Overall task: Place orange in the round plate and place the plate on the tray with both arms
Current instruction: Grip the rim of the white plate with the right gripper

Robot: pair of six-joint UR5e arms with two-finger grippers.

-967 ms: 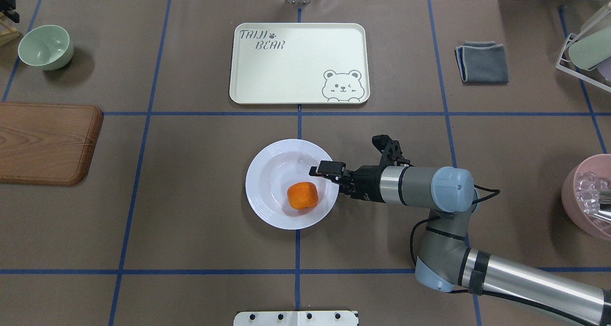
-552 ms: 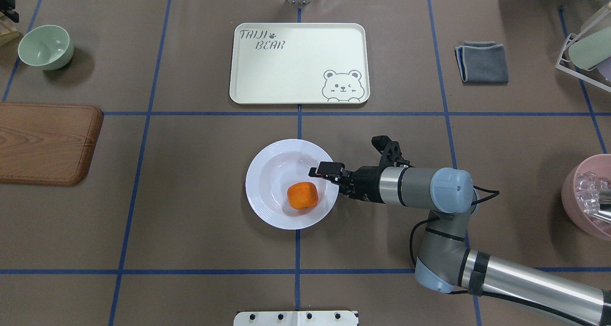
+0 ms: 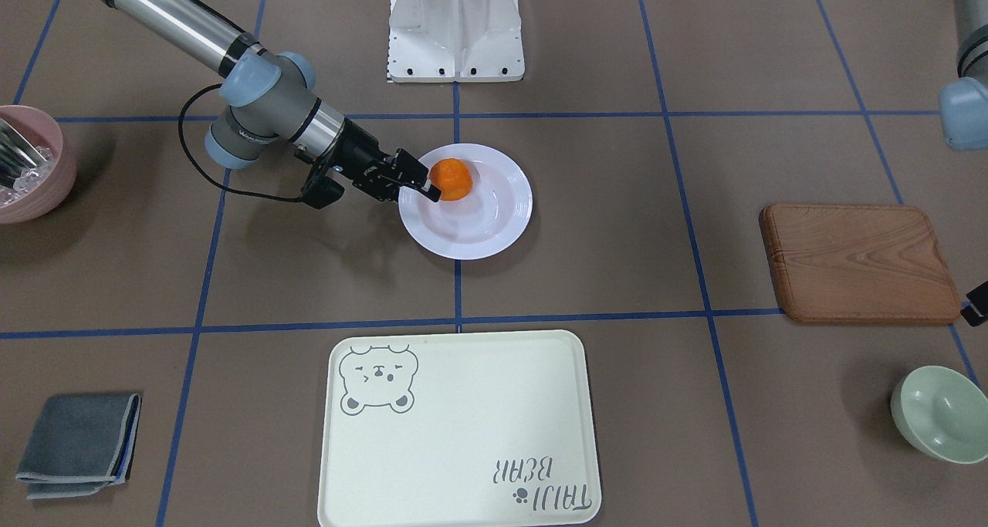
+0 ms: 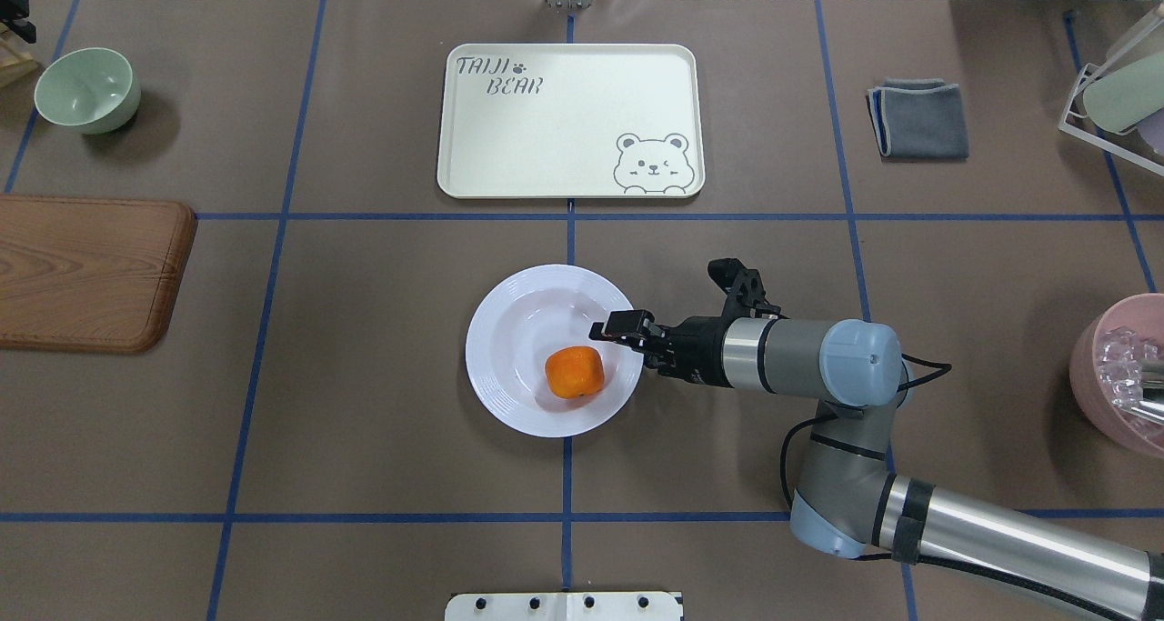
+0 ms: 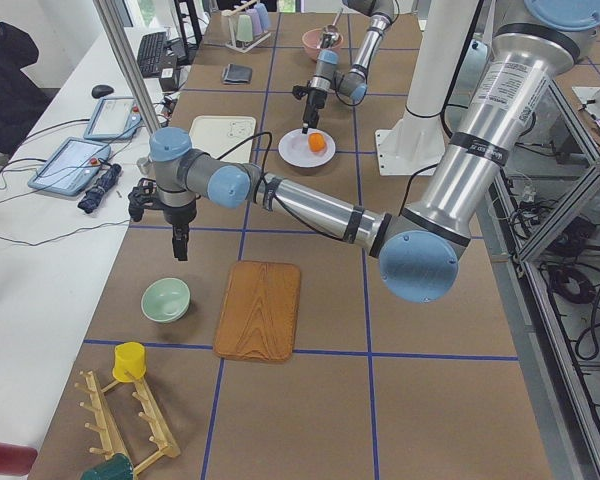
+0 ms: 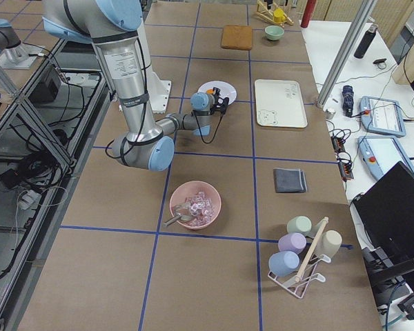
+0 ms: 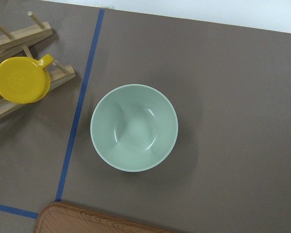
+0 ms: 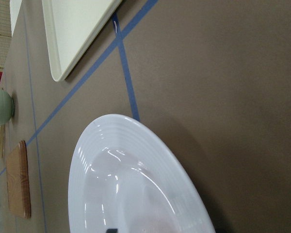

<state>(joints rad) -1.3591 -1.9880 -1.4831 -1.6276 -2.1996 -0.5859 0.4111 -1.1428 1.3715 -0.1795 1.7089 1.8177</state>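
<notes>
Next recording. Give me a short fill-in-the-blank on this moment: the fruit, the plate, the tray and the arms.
1. The fruit lying in the round plate is an ___.
2. The gripper at the plate's rim belongs to the robot's ___ arm.
3. The tray with the bear drawing has ___ on it.
4. The left wrist view looks straight down into a bowl that is pale ___.

Missing words: orange; right; nothing; green.

Bare mat (image 4: pixel 627 244) lies between the round plate (image 4: pixel 503 380) and tray (image 4: pixel 564 112)
</notes>
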